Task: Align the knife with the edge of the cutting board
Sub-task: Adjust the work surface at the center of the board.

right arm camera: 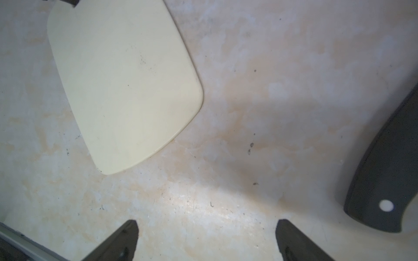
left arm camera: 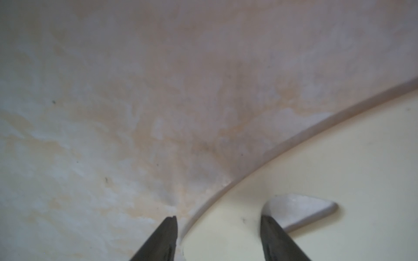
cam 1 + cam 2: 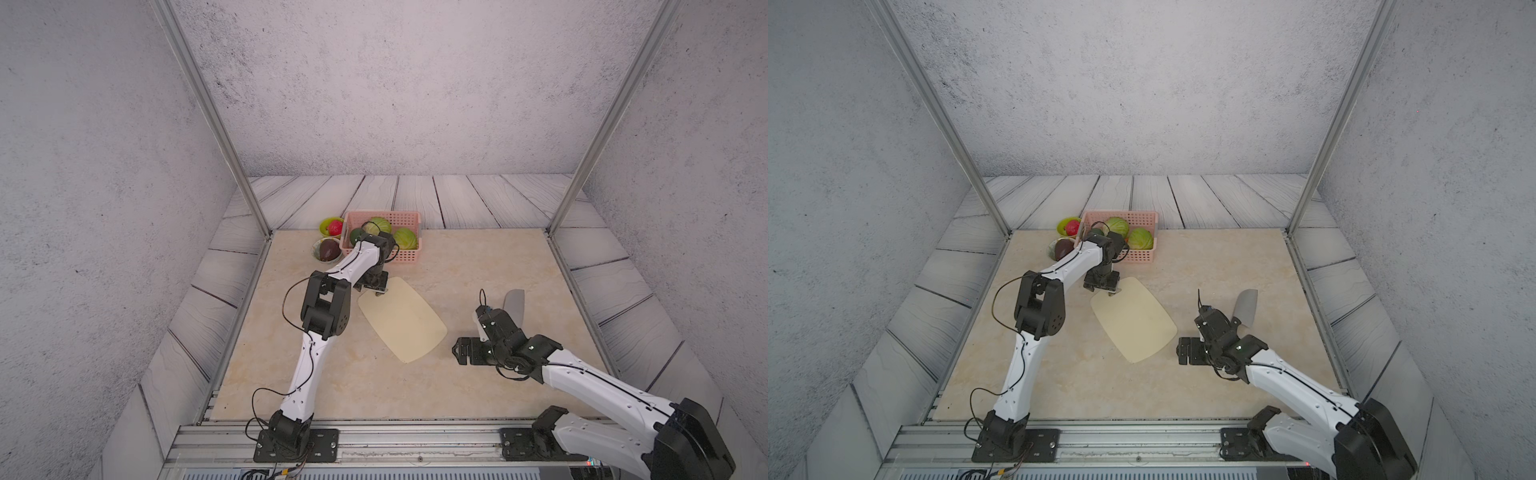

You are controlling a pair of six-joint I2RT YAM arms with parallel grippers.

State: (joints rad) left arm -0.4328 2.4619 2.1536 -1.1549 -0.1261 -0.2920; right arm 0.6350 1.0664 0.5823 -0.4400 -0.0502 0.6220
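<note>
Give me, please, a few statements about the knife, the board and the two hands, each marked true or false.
1. The knife lies on the cutting board. False: it lies on the table, apart from the board.
2. The left hand grips the board's rim at the triangular hole. True.
3. The right hand holds the knife. False: it is open and empty, with the knife off to its side.
4. The pink basket holds green cabbages. True.
</note>
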